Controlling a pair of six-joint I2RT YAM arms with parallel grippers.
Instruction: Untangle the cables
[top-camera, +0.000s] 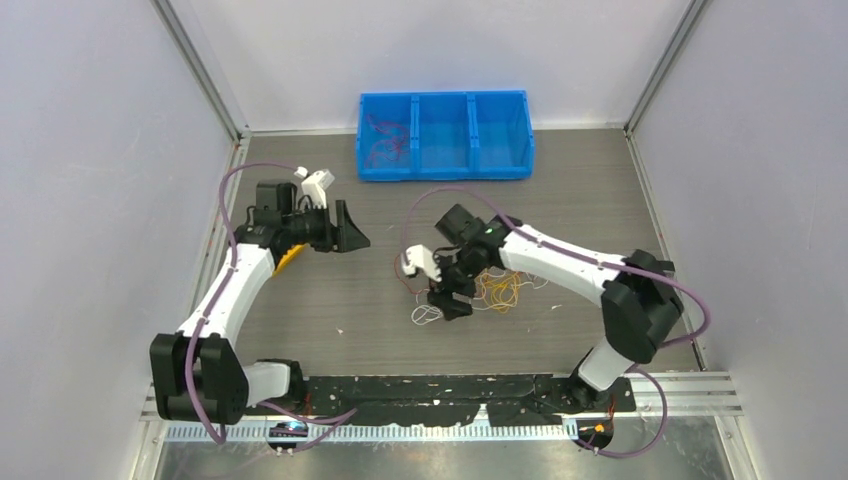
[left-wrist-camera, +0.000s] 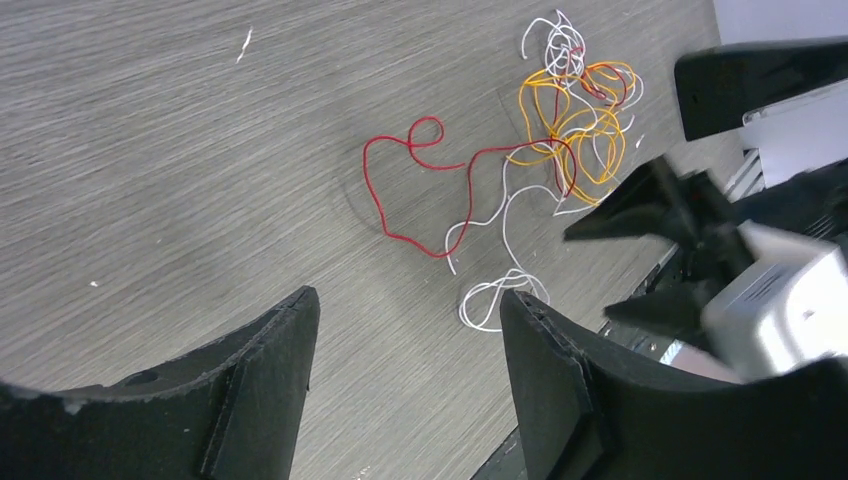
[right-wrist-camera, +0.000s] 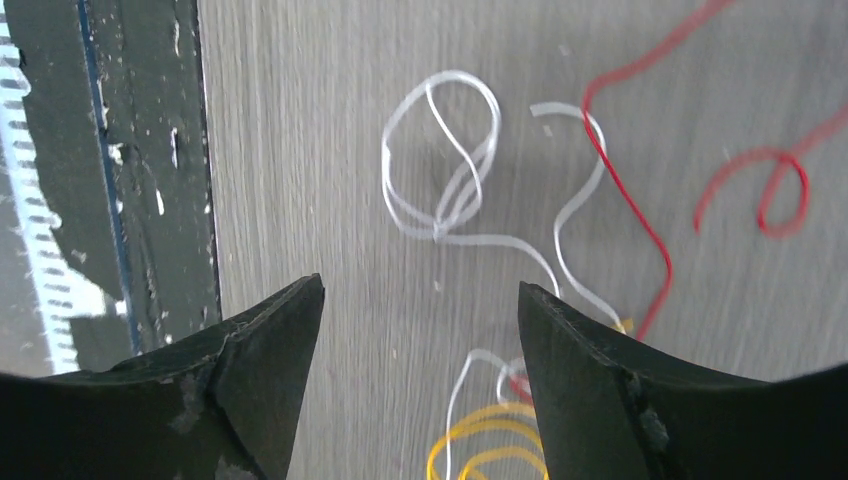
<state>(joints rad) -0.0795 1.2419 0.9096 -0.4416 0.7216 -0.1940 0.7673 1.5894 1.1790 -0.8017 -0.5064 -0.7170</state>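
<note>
Cables (top-camera: 503, 291) on table (top-camera: 330, 300) below right tool (top-camera: 449, 302) — bin (top-camera: 445, 168) well behind.

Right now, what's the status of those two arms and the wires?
Left gripper open, empty, off to the side. Right gripper open over the cables, nothing held. Cables knotted, red and white strands trailing out. Nothing blocking.

Pale grey walls (top-camera: 90, 150) enclose a grey wood-grain tabletop (top-camera: 330, 300) — metal posts (top-camera: 200, 70) at the corners.

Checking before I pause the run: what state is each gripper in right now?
Left gripper: open, holding nothing.
Right gripper: open, holding nothing, over a white cable.
</note>
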